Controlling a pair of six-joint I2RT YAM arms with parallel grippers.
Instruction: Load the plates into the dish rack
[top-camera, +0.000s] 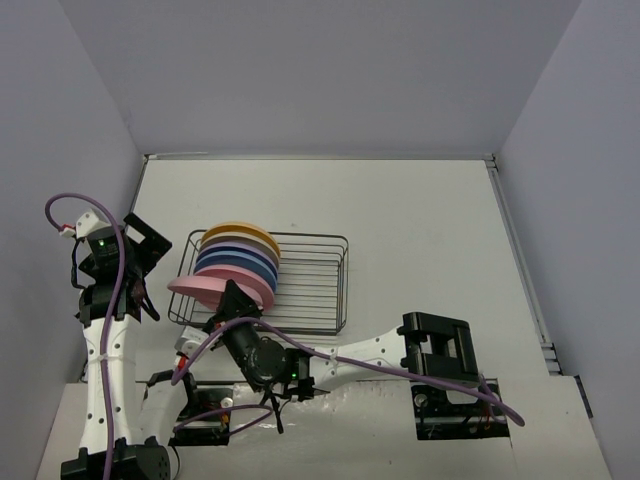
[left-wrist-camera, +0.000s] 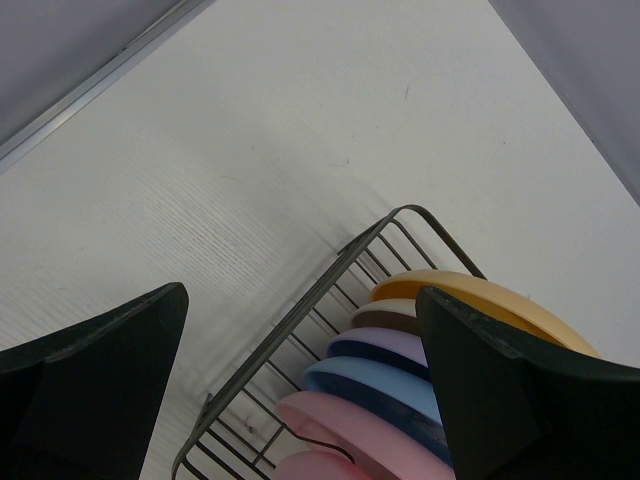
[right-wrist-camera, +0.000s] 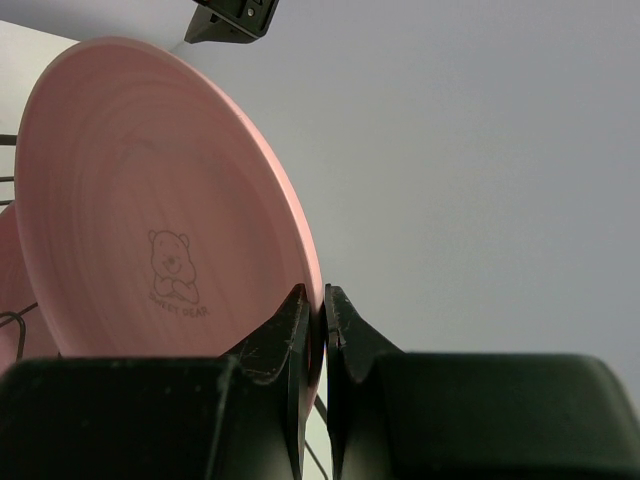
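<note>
item: right claw (right-wrist-camera: 325, 318). jaws all but closed, pinching the rim of a pink plate (right-wrist-camera: 150, 200), which stands tilted just ahead of the fingertips at the near-left end of the dish rack (top-camera: 322, 290). cannot tell if it sits in a slot.

item: beyond the held plate, a row on edge in the rack: second pink plate (left-wrist-camera: 350, 430), blue plate (left-wrist-camera: 370, 385), purple plate (left-wrist-camera: 385, 350), cream plate (left-wrist-camera: 395, 312), yellow-orange plate (left-wrist-camera: 480, 295).

item: left claw (top-camera: 148, 250). wide open, empty, rack corner well clear of its fingers.

status, judged: five of six loaded; the last needs seating and release.
</note>
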